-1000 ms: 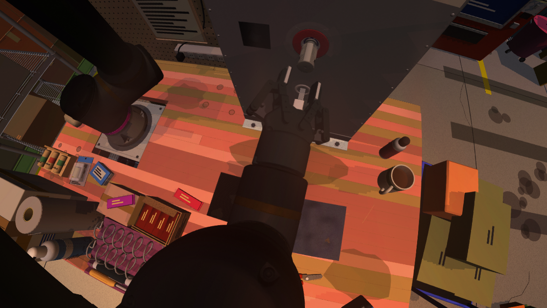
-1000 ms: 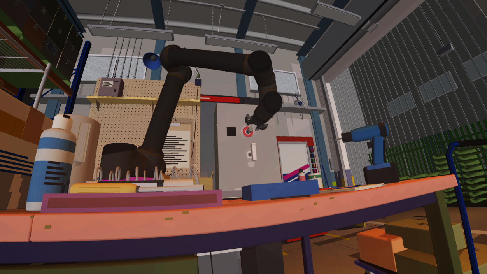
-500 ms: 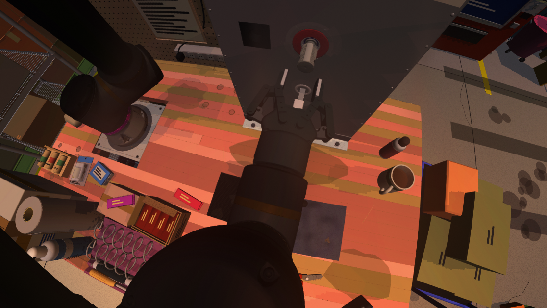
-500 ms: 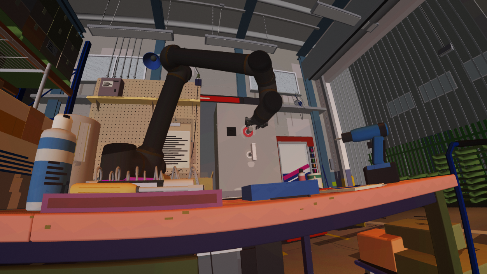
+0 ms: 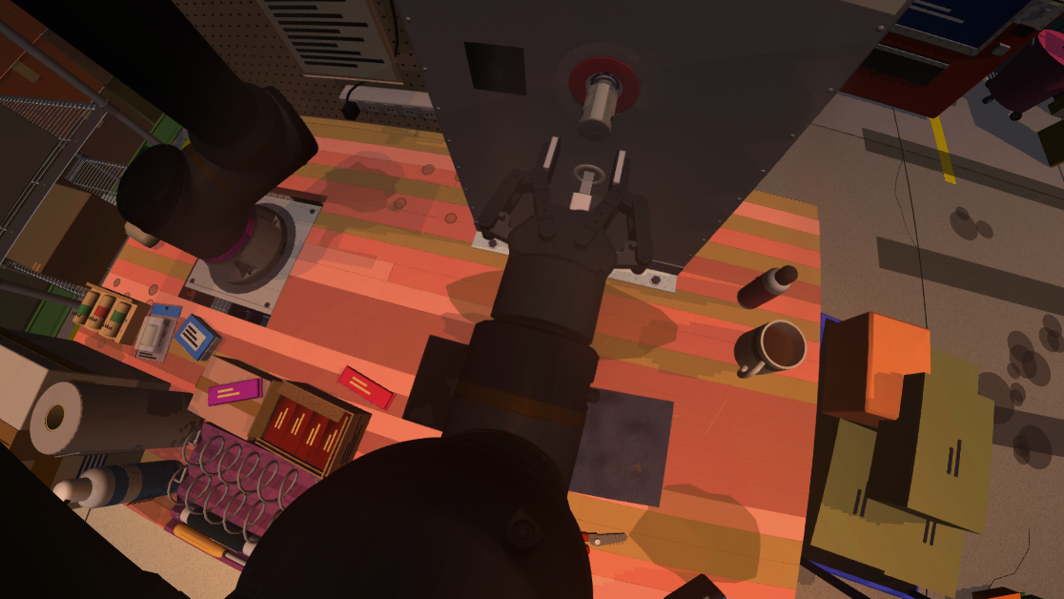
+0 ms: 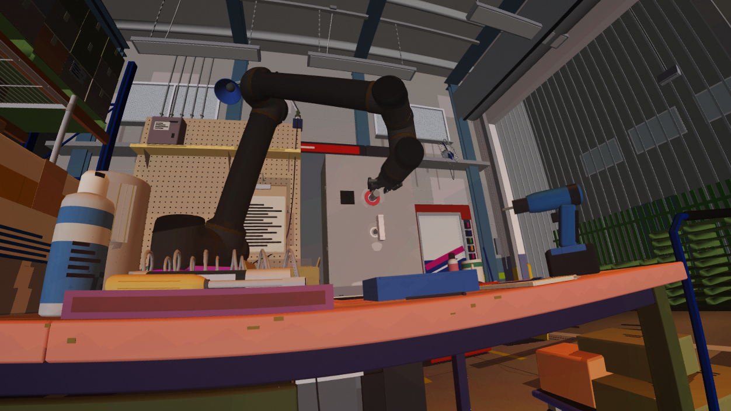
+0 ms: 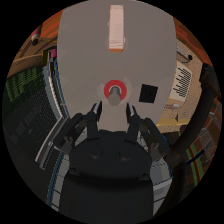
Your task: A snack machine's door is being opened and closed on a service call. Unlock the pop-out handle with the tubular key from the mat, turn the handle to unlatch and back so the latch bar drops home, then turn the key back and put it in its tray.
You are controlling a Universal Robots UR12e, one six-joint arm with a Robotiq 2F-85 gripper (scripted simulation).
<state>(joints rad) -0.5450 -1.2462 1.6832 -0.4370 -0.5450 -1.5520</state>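
Note:
The tubular key, a pale knurled cylinder, sticks out of the red lock ring on the grey door panel. The pale bar handle sits on the same panel, below the lock in the second side camera, and stands upright. The dark mat lies on the bench behind my arm. My gripper faces the panel just short of the key's free end, and it is open and empty.
Behind the panel stand a pegboard with a printed sheet and a snack machine front. On the bench lie a mug, a dark bottle, a blue box, small boxes and a wire coil rack. Cardboard boxes stand right of the bench.

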